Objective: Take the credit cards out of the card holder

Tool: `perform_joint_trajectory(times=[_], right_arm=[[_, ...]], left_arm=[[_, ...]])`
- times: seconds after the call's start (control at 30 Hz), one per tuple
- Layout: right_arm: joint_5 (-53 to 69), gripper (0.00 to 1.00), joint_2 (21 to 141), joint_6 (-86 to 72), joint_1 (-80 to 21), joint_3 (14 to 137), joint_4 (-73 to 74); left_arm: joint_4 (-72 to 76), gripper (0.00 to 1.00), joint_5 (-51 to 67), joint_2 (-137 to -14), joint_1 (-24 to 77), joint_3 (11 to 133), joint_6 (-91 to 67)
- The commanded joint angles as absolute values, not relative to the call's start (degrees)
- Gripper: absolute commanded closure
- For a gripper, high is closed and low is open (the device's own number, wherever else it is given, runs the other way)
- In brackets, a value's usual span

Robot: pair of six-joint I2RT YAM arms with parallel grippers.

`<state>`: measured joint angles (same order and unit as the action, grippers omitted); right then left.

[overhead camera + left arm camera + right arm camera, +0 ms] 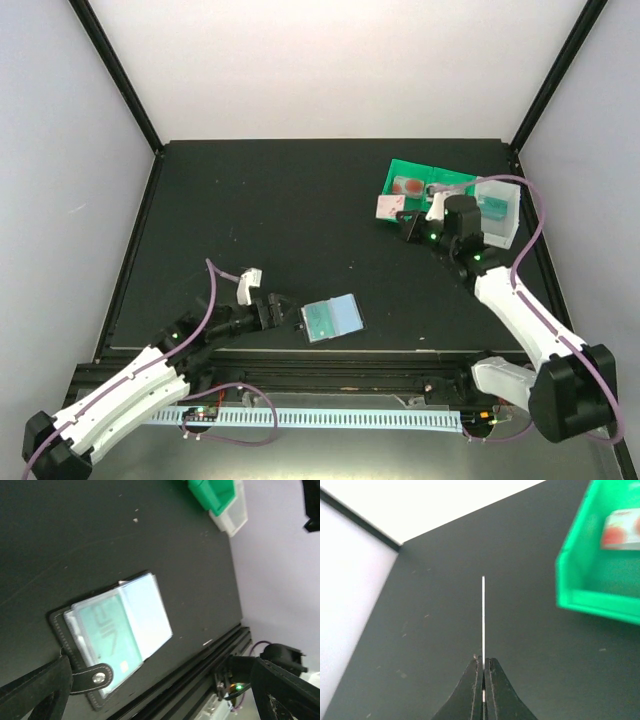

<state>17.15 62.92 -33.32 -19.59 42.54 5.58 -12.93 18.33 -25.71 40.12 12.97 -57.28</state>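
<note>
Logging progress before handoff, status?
Left pincer open, at holder. Right pincer shut on a card, by tray. Holder open, cards showing inside. No obstruction seen.

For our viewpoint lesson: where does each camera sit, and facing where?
Top external: above, behind both arms, looking down on the black table.
Left wrist: between its dark fingers, faces the black folding wallet with teal and pale-blue cards.
Right wrist: looks along its shut hand pinching a thin white card.
All share the green plastic tray.
</note>
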Motion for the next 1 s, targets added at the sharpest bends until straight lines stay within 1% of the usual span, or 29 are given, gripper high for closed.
perform_joint_trajectory(times=[0.0,0.07,0.2,0.47,0.7,0.97], right_arm=[[17.1,0.99,67.2,-27.4,-12.2,46.1,9.0],[17.2,0.99,69.3,-26.0,-8.4,47.4,9.6],[13.5,0.99,73.5,-22.9,-2.7,51.4,12.2],[5.4,0.99,81.6,-19.5,1.8,57.9,15.7],[6.4,0.99,89.0,-19.3,3.9,63.5,16.7],[14.3,0.99,96.8,-19.5,6.3,69.0,15.7]], left_arm=[[-17.3,0.01,17.9,-29.1,40.0,16.6,-52.7],[-18.3,0.01,18.2,-30.3,39.9,17.1,-51.5],[-19.0,0.01,18.3,-31.5,40.0,17.1,-50.0],[-18.2,0.01,18.1,-33.7,39.9,16.4,-48.7],[-17.2,0.01,18.6,-36.2,39.9,16.7,-48.0],[-17.2,0.01,18.4,-36.8,39.9,16.6,-47.4]])
